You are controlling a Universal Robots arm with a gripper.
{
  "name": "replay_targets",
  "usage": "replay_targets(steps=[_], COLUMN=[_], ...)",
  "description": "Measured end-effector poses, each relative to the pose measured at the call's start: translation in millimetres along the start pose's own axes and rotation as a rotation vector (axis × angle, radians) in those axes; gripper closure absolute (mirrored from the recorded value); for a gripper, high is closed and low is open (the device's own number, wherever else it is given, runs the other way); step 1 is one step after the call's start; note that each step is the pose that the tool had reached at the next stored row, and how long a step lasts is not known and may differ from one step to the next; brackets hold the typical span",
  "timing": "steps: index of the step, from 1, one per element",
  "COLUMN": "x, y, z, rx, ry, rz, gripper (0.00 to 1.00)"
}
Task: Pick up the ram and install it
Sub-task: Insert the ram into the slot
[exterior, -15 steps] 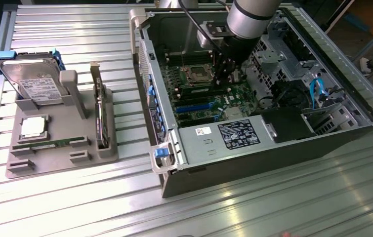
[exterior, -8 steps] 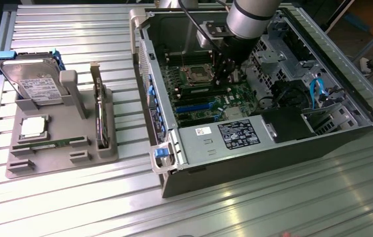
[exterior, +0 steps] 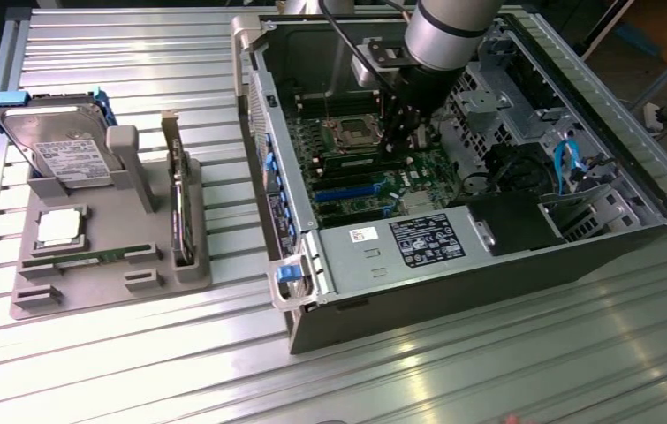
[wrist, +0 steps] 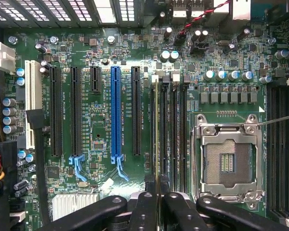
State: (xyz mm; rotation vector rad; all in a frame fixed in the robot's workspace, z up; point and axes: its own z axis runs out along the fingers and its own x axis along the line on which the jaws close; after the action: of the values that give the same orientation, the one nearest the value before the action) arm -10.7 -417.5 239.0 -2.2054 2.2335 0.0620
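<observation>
hand (wrist: 158,199) cropped by edge, ram (wrist: 157,134) edge-on

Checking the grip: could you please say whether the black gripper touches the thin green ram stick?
Touching: the wrist view shows the gripper clamped on the ram, no gap.

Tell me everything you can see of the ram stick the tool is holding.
The ram shows edge-on in the wrist view: a thin, straight, yellow-green strip that looks like circuit board, chips hidden at this angle. The tool is shut on it, one dark finger against each face. It stands on edge, lined up with the memory slots, on their side nearest the black expansion slot, the empty processor socket beyond. Whether it is seated cannot be told.
</observation>
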Motion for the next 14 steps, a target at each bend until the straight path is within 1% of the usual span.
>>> replay_targets(steps=[14], x=[-1.5], y=[-1.0], z=[0.2], rx=[0.0000], ry=[0.0000], rz=[0.000], gripper=[0.88])
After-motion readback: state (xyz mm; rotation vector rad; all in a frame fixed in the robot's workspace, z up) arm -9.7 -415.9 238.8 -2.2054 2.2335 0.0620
